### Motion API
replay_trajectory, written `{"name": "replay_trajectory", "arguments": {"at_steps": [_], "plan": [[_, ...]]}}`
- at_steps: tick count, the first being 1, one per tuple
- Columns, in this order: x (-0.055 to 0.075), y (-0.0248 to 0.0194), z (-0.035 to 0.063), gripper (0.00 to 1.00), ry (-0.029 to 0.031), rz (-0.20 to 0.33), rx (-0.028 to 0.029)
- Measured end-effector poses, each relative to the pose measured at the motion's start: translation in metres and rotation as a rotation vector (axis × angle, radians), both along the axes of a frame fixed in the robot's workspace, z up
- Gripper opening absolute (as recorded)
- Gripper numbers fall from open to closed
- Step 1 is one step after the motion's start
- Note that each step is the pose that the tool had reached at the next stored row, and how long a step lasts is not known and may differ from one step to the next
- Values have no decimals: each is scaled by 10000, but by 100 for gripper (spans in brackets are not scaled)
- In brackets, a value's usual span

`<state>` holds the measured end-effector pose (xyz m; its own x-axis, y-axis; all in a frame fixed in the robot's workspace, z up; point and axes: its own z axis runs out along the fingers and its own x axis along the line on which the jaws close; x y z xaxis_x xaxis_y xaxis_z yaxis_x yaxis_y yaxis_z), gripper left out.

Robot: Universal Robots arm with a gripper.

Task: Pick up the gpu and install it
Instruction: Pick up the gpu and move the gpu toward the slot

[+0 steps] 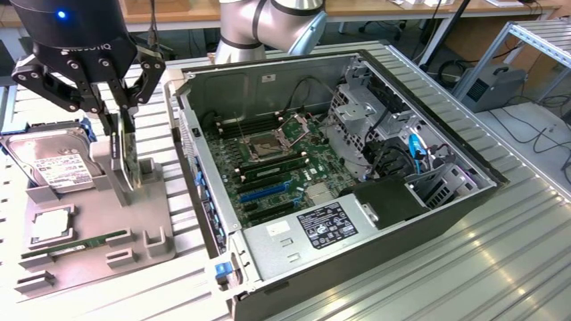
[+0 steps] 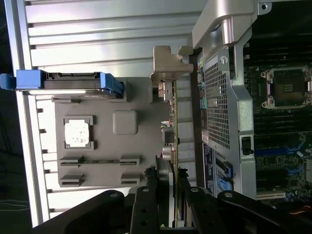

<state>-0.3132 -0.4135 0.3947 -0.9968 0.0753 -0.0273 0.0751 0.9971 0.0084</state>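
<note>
**Fingers (image 1: 96,97) clamped on gpu (image 1: 119,157) at the holder**

Hard drive (image 1: 53,167) lay at the exterior view's left on the grey holder (image 1: 156,217), with a processor chip (image 1: 49,227) and a RAM stick (image 1: 76,244) nearer the camera on the same holder. Just right of them the gpu stood upright on edge over the holder. The fingers came down from above and gripped its upper edge from both sides. In the wrist view the card (image 2: 173,122) ran edge-on between the two fingers (image 2: 146,209), whose pads pressed against it. Whether the card had left its slot could not be told. Further right, beside the holder on the ribbed metal table (image 1: 509,267), sat the open computer case (image 1: 357,267). Its motherboard (image 1: 277,174) and bare processor socket (image 1: 267,144) were exposed, and the drive cage (image 1: 357,114) stood toward the exterior view's right.
</note>
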Motion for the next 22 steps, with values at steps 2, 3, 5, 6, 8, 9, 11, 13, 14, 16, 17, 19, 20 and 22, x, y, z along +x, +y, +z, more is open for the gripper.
{"name": "replay_trajectory", "arguments": {"at_steps": [2,3,5,6,8,9,11,13,14,16,17,19,20,22], "plan": [[0,0,7,27,1,0,-1],[0,0,11,27,0,0,0],[0,0,22,27,1,0,0],[0,0,27,27,1,0,0],[0,0,41,27,1,0,0],[0,0,48,27,1,0,-1],[0,0,58,27,1,0,0],[0,0,67,27,1,0,0],[0,0,71,27,1,0,0],[0,0,79,27,2,0,0],[0,0,83,27,1,0,-1],[0,0,91,27,1,0,0],[0,0,96,27,1,0,-1],[0,0,104,27,1,0,0]]}}
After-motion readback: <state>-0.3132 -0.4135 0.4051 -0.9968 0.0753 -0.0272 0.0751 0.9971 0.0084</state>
